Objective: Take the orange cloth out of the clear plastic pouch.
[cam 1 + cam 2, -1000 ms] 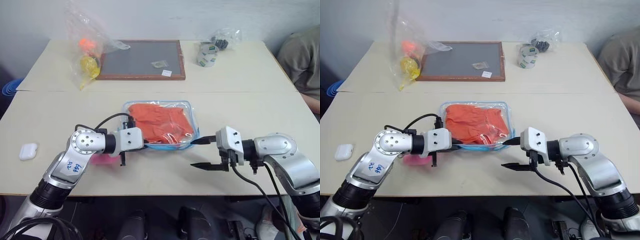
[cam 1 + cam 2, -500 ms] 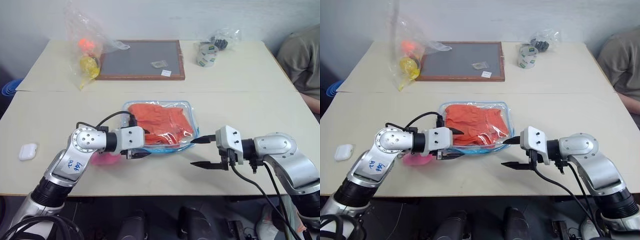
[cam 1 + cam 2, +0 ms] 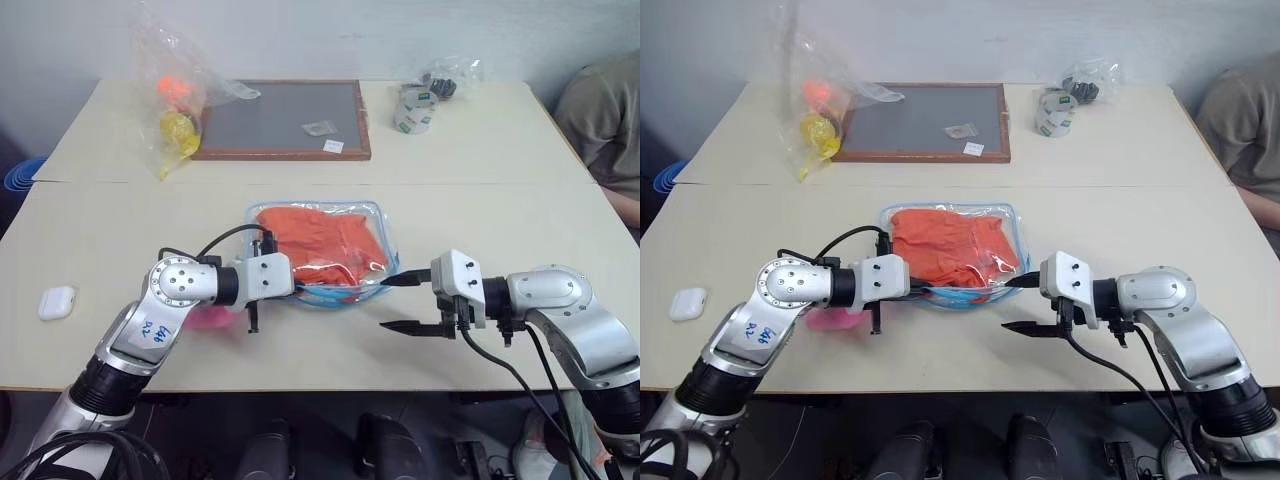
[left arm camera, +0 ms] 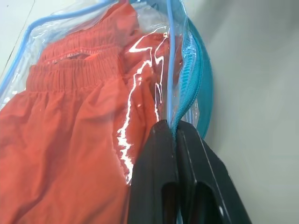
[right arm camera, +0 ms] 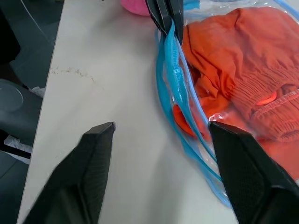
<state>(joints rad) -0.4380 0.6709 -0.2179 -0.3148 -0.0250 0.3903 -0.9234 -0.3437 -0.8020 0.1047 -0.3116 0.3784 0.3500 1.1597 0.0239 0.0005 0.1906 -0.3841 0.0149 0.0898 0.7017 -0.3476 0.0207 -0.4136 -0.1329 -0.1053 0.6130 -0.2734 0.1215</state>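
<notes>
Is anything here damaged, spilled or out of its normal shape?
Nothing is spilled or damaged. The clear plastic pouch is pulled out of flat: the left gripper is shut on its blue edge and lifts it. The orange cloth lies crumpled inside.

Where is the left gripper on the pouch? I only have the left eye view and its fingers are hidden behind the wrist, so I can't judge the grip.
Observer: The left gripper is shut on the light blue edge of the clear plastic pouch, by the zipper.
Operator: Is the cloth caught in that pinch?
Observer: It looks not; the orange cloth lies inside, behind the clear wall beside the fingers.
Operator: And the right gripper?
Observer: The right gripper is open, its fingers straddling the same blue edge of the pouch without closing on it.
</notes>
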